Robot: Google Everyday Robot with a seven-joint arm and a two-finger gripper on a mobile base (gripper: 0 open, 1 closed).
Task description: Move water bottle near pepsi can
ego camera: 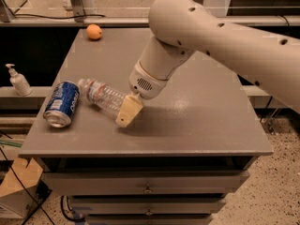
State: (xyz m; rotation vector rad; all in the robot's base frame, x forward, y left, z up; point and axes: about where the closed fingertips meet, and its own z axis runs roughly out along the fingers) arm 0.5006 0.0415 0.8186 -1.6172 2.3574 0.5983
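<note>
The tool (128, 111), low over the worktop's (201, 125) front-left part, is letting go of the base of the clear, ribbed plastic water bottle (103, 96). This leaves its white cap just beside the blue aluminium pepsi can (61, 103), which lies at the left edge.

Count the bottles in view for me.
2. The water bottle is at the table's left, next to the pepsi can, its base end being released by the gripper. A white pump bottle stands off the table, far left. The arm could hide others.

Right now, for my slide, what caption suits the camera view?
Claw releases the water bottle at its base, cap end beside the pepsi can on the table.
</note>
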